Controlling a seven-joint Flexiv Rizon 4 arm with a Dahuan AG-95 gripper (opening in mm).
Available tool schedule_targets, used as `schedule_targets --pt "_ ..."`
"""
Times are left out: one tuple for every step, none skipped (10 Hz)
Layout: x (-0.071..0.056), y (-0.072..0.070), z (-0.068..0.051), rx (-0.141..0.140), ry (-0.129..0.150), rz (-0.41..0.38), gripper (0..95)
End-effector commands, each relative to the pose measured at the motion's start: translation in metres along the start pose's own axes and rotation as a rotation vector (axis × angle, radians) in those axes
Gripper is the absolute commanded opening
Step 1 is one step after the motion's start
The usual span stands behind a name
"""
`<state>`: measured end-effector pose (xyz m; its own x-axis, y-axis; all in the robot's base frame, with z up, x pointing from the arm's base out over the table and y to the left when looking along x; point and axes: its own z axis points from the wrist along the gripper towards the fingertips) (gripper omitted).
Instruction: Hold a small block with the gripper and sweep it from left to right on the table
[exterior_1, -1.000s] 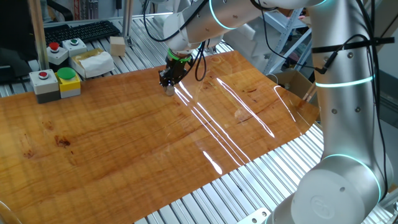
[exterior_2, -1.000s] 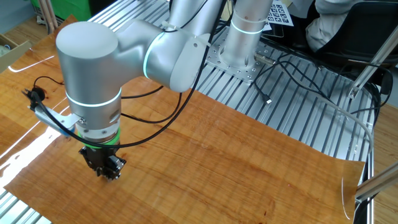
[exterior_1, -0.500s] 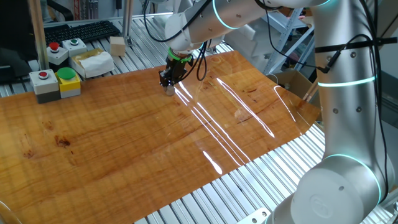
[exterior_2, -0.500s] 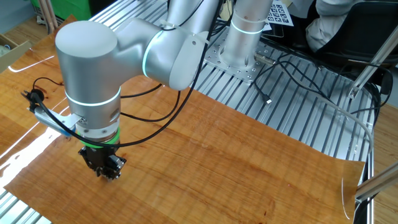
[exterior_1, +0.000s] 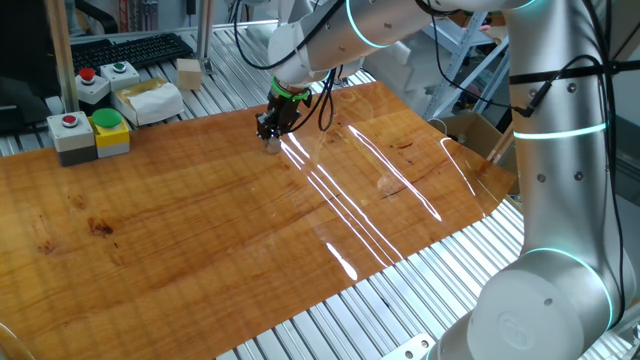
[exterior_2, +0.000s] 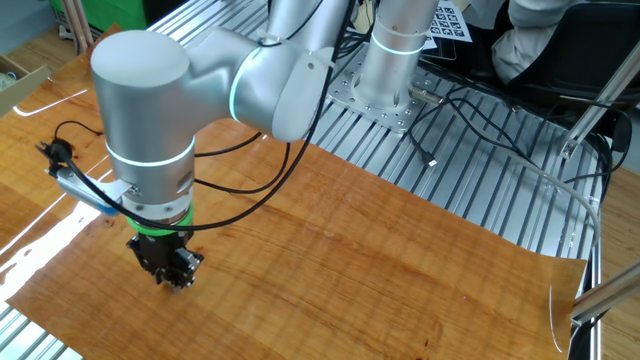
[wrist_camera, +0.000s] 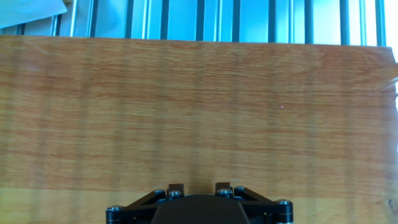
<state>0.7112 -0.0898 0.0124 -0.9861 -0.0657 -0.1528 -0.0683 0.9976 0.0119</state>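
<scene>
The gripper is a black claw under a green ring, standing tip-down on the table near its far edge. Its fingers are drawn together on a tiny pale block that touches the wood. In the other fixed view the gripper stands near the table's front left edge, and the block barely shows among the fingers. In the hand view only the claw's black base shows over the wood; fingertips and block are hidden.
Grey button boxes, a pale packet and a larger wooden cube stand on the slat frame behind the table's left part. A keyboard lies further back. Cables cross the slat frame.
The arm's upper links have shifted slightly to the right. The gripper stays at almost the same spot on the table, still closed on the block.
</scene>
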Motion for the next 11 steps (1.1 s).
schedule_targets --pt "-0.002 0.001 0.000 0.005 -0.012 0.008 0.0" --pt "-0.002 0.002 0.001 0.002 -0.012 0.009 0.0" --pt "-0.002 0.002 0.000 0.003 -0.013 0.010 0.0" --pt "-0.003 0.004 0.000 0.003 -0.017 0.012 0.0" --pt "-0.003 0.004 0.002 0.003 -0.017 0.013 0.0" --pt "-0.003 0.005 0.003 0.005 -0.015 0.016 0.0" --pt "-0.004 0.008 0.002 0.007 -0.014 0.024 0.0" --pt "-0.005 0.010 0.002 0.012 -0.015 0.031 0.0" --pt "-0.006 0.012 0.001 0.013 -0.013 0.036 0.0" --pt "-0.007 0.014 0.001 0.013 -0.013 0.048 0.0" --pt "-0.007 0.016 0.001 0.014 -0.013 0.055 0.0"
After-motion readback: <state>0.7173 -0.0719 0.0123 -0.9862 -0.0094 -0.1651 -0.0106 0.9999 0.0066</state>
